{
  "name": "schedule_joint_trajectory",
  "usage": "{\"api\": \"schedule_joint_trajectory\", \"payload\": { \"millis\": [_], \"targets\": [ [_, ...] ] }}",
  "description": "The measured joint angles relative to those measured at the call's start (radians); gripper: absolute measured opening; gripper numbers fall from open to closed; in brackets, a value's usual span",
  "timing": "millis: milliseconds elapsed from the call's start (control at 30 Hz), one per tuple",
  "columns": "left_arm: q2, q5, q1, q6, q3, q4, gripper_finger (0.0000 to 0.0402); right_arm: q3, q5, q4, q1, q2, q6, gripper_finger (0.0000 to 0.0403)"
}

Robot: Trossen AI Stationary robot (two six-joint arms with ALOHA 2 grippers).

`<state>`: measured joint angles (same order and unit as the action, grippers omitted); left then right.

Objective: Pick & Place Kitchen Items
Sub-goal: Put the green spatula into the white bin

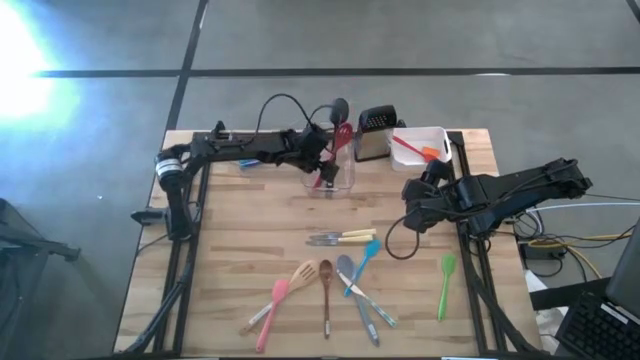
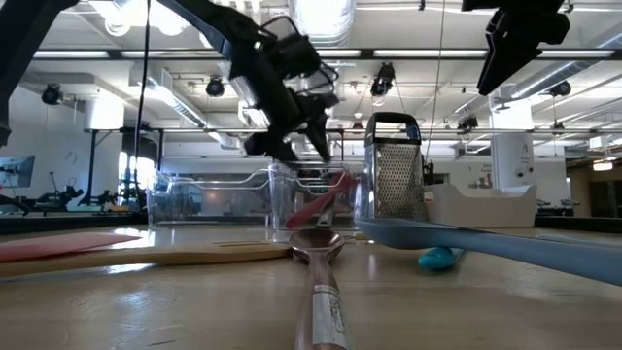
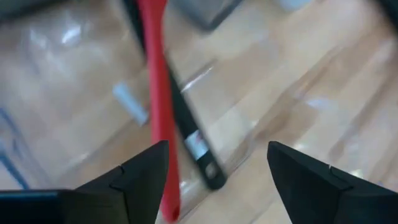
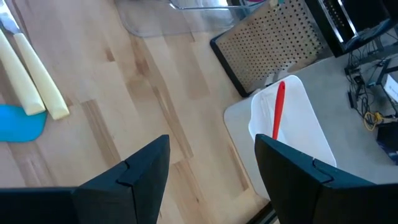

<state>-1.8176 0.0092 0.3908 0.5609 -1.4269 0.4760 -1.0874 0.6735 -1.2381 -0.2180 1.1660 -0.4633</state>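
Observation:
A clear tub (image 1: 345, 182) stands at the table's far middle. In it lean a red slotted spoon (image 1: 343, 138) and a black ladle (image 1: 338, 108), heads up past the rim. My left gripper (image 1: 323, 163) hangs open just over the tub, slanting down. In the left wrist view the red handle (image 3: 157, 99) and the black handle (image 3: 186, 134) lie in the tub below its fingers (image 3: 217, 146); the red handle's end shows close beside one finger. My right gripper (image 1: 412, 205) waits open at the right, over bare wood (image 4: 211, 140). Several other utensils lie on the near half.
A steel grater (image 1: 375, 130) and a white tub (image 1: 430, 140) holding an orange-red tool (image 4: 278, 112) stand right of the clear tub. Yellow-handled knives (image 1: 345, 237), a blue spoon (image 1: 368, 253), wooden spoons (image 1: 325, 285), a pink spatula (image 1: 272, 308) and a green spoon (image 1: 446, 280) lie toward the near edge.

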Motion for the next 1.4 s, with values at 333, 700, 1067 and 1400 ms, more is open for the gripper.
{"api": "schedule_joint_trajectory", "payload": {
  "millis": [333, 700, 1067, 1400],
  "targets": [
    [0.058, 0.007, -0.076, -0.234, -0.193, -0.006, 0.0276, 0.003, -0.042, 0.003, 0.0, 0.0, -0.058, 0.0228],
    [0.267, -0.322, -0.315, -0.401, -0.033, -0.005, 0.0275, 0.023, -0.184, 0.002, -0.019, 0.0, -0.127, 0.0221],
    [0.535, -0.511, -0.42, -0.389, 0.41, -0.225, 0.0275, 0.157, -0.59, -0.017, -0.208, -0.001, -0.622, 0.0219],
    [0.675, -0.493, -0.406, -0.408, 0.64, -0.451, 0.0275, 0.259, -0.648, -0.02, -0.537, -0.002, -1.181, 0.0219]
  ]
}}
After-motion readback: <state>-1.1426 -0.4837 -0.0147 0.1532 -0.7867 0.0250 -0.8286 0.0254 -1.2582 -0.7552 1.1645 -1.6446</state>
